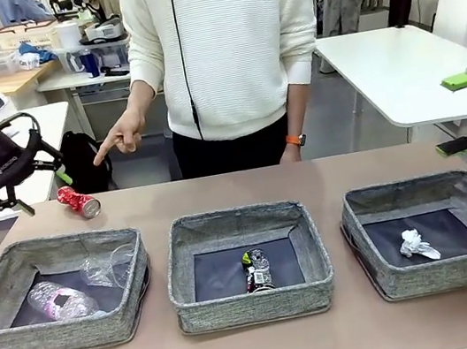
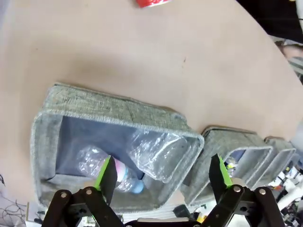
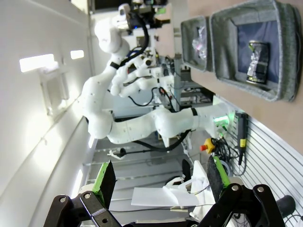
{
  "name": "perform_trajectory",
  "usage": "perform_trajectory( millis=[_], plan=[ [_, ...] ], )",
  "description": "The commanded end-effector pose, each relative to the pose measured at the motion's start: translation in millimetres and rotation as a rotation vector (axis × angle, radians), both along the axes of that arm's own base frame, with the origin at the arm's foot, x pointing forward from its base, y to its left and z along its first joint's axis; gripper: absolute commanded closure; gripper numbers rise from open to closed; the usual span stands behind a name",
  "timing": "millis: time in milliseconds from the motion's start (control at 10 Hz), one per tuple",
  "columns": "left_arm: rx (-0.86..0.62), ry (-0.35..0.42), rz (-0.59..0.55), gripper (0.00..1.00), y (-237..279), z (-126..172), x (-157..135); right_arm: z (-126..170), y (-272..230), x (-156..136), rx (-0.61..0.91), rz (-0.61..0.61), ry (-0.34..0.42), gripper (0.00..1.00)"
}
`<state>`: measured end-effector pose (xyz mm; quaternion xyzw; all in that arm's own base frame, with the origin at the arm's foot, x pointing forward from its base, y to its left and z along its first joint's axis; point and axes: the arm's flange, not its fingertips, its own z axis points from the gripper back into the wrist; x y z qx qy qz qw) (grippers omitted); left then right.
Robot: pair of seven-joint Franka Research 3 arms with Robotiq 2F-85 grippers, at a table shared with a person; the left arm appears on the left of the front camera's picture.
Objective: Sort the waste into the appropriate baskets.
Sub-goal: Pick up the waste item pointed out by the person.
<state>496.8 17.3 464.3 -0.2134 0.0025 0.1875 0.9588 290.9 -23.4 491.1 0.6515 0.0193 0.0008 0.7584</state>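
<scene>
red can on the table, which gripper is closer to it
Left. The left gripper hangs open just beside the red can, which lies behind the left basket. The right gripper is open at the table's far right edge, beyond the right basket.

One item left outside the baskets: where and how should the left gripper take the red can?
The red can lies on its side on the bare table behind the left basket, the person's hand pointing toward it. Probably best to come straight down with the open left gripper, fingers across the can's round middle, since lying flat it offers no upright wall.
</scene>
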Motion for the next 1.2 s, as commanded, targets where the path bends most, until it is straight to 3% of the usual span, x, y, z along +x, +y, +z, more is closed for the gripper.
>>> perform_trajectory(
  millis=[0, 200, 600, 900, 1100],
  plan=[
    [0.002, 0.016, 0.005, 0.0, -3.4, -8.1, 11.1, 6.5, 0.8, 0.2, 0.014, -0.005, 0.014, 0.0],
    [0.034, 0.136, 0.16, 0.0, 4.2, -23.2, 63.0, 6.5, 0.8, 0.2, 0.014, -0.005, 0.014, 0.0],
    [0.097, 0.068, 0.406, 0.0, -5.4, -51.3, 120.1, 6.5, 0.8, 0.2, 0.014, -0.005, 0.014, 0.0],
    [0.206, 0.0, 0.472, 0.0, 7.8, -84.1, 156.7, 6.5, 0.8, 0.2, 0.014, -0.005, 0.014, 0.0],
    [0.238, -0.011, 0.437, 0.0, 16.0, -104.6, 169.4, 6.5, 0.8, 0.2, 0.014, -0.005, 0.014, 0.0]
  ],
)
